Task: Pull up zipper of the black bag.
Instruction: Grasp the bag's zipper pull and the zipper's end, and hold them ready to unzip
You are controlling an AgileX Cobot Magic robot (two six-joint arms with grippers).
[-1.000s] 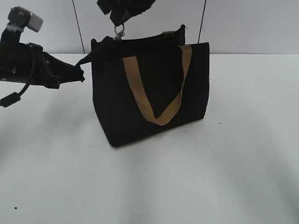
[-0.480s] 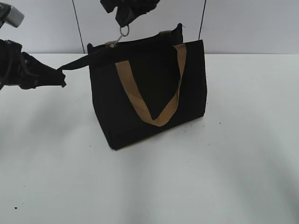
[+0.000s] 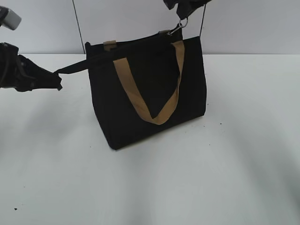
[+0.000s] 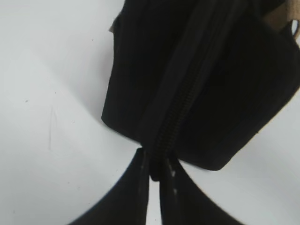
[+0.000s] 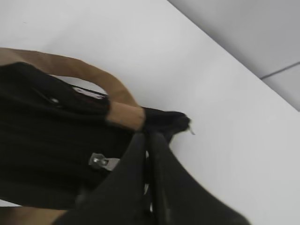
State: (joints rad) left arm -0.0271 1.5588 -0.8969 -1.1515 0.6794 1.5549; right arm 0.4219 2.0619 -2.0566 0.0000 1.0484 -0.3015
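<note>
The black bag (image 3: 150, 93) stands upright mid-table, a tan handle (image 3: 140, 98) hanging down its front. The zipper (image 3: 136, 43) runs along its top edge. My left gripper (image 3: 56, 82) is shut on the black tab at the zipper's left end and holds it taut out to the left; the left wrist view shows the jaws (image 4: 156, 171) pinching that tab, the zip line (image 4: 180, 108) running away from them. My right gripper (image 3: 183, 11) is above the bag's right top corner, shut on the silver ring pull (image 3: 179, 26). In the right wrist view its jaws (image 5: 148, 140) are closed beside the pull's metal clasp (image 5: 101, 161).
The bag stands on a white table (image 3: 234, 164). A grey wall (image 3: 253, 23) with dark vertical seams rises behind the table's back edge. The second tan handle (image 5: 93, 77) lies over the bag's far side.
My right gripper has moved from the bag's left top corner to its right top corner, taking the ring pull along the zipper. My left gripper has drawn the end tab further left.
</note>
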